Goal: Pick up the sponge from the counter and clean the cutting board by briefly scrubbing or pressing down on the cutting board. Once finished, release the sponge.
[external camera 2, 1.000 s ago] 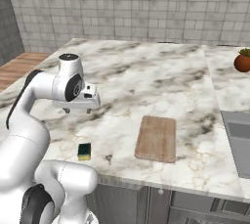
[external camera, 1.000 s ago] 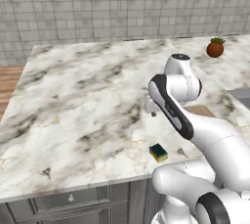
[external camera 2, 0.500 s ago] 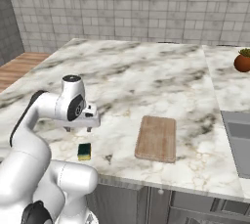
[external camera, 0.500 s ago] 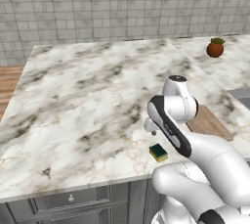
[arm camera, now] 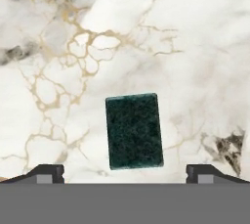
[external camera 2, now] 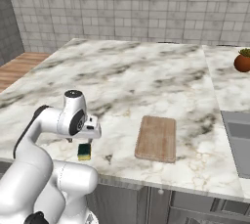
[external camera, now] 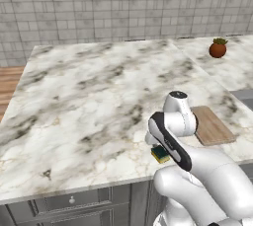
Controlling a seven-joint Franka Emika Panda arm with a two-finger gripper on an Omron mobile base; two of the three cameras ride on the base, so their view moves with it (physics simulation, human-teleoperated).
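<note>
The sponge [arm camera: 133, 131], dark green on top with a yellow base, lies flat on the white marble counter [external camera: 89, 96] near its front edge. It also appears under my hand as the sponge [external camera: 159, 154] and the sponge [external camera 2: 84, 151]. My gripper [arm camera: 125, 171] hovers right above it, open, its fingertips [arm camera: 46, 173] spread wider than the sponge, with nothing between them. The light brown wooden cutting board [external camera 2: 156, 138] lies on the counter to the right of the sponge, partly hidden behind my arm as the cutting board [external camera: 213, 126].
A round reddish-brown pot with a green plant in it stands at the far right of the counter. A sink [external camera 2: 239, 142] is set in at the right edge. A tiled wall [external camera: 123, 3] runs behind the counter.
My hand has come down and toward the counter's front edge, from above the middle of the counter to just over the sponge. The sponge and the board have not moved.
</note>
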